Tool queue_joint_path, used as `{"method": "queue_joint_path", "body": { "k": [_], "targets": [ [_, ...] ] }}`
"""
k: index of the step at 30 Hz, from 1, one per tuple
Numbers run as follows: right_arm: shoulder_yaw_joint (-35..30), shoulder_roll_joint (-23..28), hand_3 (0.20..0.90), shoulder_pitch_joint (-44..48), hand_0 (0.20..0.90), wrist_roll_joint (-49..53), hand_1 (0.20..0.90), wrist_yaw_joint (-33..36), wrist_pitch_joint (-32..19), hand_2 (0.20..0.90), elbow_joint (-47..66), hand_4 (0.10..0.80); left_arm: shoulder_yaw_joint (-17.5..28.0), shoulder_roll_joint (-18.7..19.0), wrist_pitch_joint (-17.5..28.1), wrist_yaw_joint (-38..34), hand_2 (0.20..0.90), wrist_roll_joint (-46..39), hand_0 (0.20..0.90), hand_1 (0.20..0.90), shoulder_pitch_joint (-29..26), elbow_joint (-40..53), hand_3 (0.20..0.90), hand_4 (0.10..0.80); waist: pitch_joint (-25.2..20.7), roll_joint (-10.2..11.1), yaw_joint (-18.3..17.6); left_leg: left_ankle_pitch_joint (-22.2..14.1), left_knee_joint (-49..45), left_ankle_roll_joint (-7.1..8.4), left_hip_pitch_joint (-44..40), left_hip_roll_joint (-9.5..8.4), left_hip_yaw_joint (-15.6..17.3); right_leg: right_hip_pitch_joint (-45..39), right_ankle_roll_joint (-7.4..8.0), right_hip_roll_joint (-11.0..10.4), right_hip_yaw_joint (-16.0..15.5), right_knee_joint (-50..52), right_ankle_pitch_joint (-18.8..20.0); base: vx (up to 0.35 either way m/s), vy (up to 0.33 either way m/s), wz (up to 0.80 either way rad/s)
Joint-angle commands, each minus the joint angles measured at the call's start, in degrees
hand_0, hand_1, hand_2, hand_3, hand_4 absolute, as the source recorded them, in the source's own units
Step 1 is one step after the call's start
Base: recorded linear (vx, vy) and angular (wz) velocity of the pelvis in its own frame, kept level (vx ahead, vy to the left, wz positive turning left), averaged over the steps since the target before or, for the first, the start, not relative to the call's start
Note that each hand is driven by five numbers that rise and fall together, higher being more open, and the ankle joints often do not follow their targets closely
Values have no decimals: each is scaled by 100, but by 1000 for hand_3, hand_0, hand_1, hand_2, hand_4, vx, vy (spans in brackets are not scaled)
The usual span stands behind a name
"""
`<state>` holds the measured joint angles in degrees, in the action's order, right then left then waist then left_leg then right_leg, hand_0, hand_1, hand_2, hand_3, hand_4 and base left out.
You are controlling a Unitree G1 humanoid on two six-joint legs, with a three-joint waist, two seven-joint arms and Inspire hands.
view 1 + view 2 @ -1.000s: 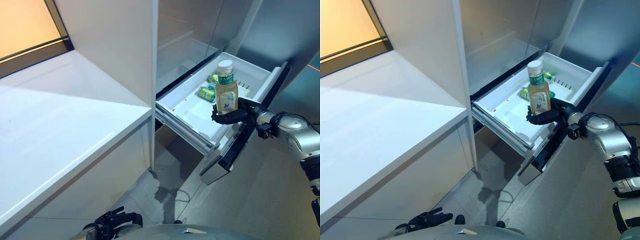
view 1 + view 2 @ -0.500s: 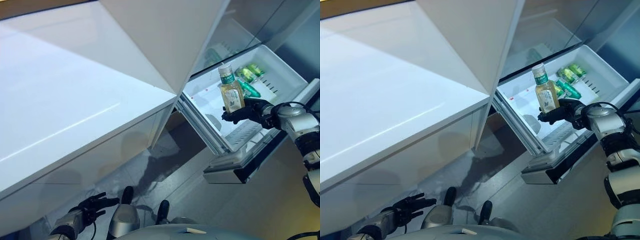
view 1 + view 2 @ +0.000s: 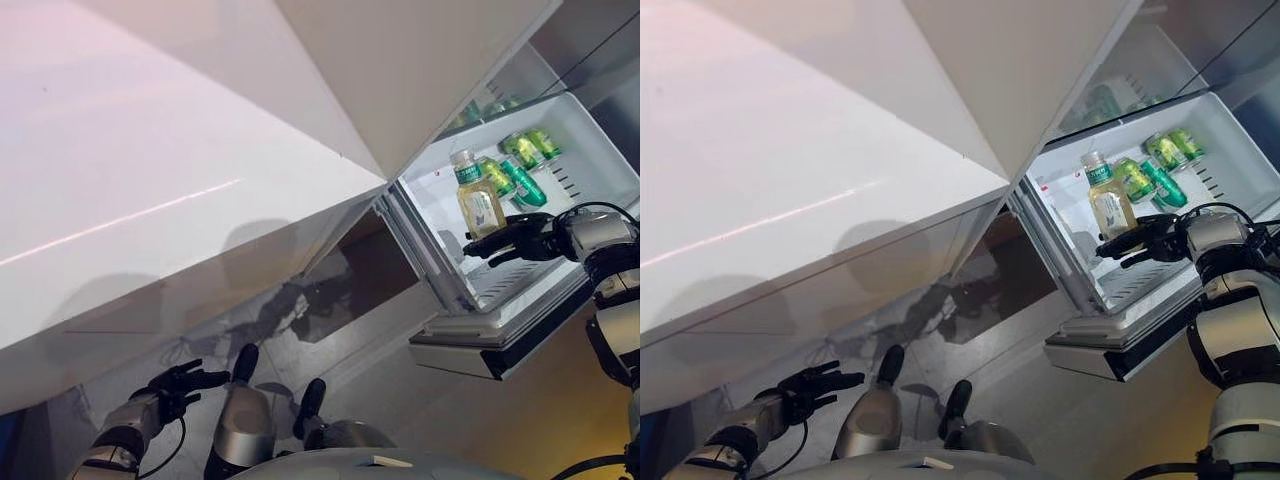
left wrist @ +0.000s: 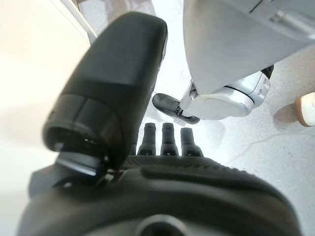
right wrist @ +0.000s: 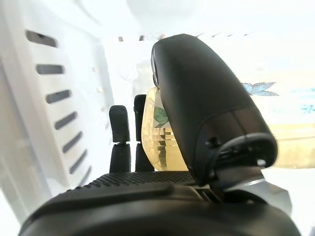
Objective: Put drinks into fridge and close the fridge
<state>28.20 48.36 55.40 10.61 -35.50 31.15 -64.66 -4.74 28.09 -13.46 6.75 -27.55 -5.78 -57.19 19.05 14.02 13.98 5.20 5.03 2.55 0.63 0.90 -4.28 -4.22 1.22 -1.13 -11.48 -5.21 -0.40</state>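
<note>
Hanging idle: left hand (image 3: 170,385) low by the floor, fingers relaxed.
Bottle (image 3: 478,196): upright in the fridge drawer (image 3: 600,150), beside green cans (image 3: 528,150).
Right hand (image 3: 515,240): fingers closed around the bottle's base.

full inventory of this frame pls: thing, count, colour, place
bottle: 1, amber drink, white cap, green label; upright in the drawer, right robot hand's fingers closed around it
cans: at least three, green; lying at the drawer's far end
drawer: 1, white; pulled out of the fridge, open
fridge: 1, white side wall; above and behind the drawer
counter: 1, white; to the fridge's left
floor: grey; below the drawer
shoe: 1, pale; a person's, on the floor in the left wrist view
right robot hand: 1, dark; over the drawer
left robot hand: 1, dark; low by the floor, open, empty
</note>
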Motion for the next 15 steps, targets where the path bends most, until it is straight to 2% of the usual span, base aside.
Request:
{"method": "queue_joint_path", "body": {
  "k": [1,3,15],
  "targets": [
    [256,483,200,1035,300,-600,300,-351,64,300,-208,100,-245,273,84,48,900,-124,900,900,211,203,900,800,-190,-45,127,-443,-226,-305,204,-179,5,397,134,196,75,223,418,0,-20,3],
    [281,436,200,996,300,-833,300,-574,111,300,-359,100,-247,283,123,80,900,-126,900,900,211,208,900,800,-153,-52,165,-436,-233,-304,231,-185,-16,417,132,193,53,233,417,0,-9,3],
    [278,226,200,874,300,-1461,300,-803,132,300,-662,100,-213,343,168,119,900,-63,900,900,223,261,900,800,3,-99,315,-397,-282,-296,344,-201,-70,458,145,157,-60,239,443,3,-8,3]
  ]
}}
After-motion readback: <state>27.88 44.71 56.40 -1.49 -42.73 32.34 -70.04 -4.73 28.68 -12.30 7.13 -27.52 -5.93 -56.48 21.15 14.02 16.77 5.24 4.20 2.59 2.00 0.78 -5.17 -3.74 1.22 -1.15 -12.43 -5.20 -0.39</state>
